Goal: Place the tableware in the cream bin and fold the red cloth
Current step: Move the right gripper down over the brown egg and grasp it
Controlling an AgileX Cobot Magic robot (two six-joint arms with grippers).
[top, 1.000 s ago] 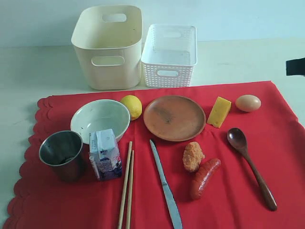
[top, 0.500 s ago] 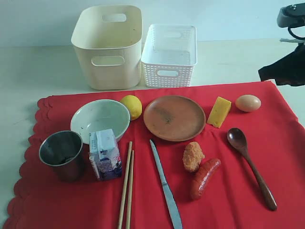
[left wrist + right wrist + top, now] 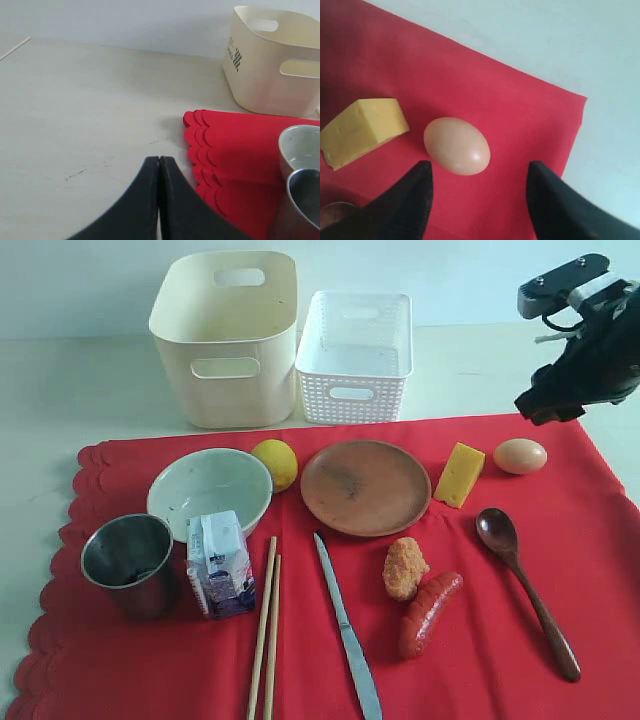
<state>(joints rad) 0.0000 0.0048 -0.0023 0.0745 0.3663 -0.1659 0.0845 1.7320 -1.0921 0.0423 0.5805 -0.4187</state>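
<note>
Hovering right gripper [image 3: 479,166], egg [image 3: 456,145], red cloth [image 3: 515,107] corner

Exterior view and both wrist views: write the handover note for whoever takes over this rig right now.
Left gripper: shut, empty, over the bare table beside the scalloped edge of the red cloth.
Right gripper: open, empty, poised over the egg.
Lying on the cloth: white bowl, steel cup, brown plate, chopsticks, knife, wooden spoon.
Cream bin: behind the cloth, no tableware visible in it.
Done: nothing.
Left: put all six pieces in the bin, then fold the cloth, which lies spread flat.
</note>
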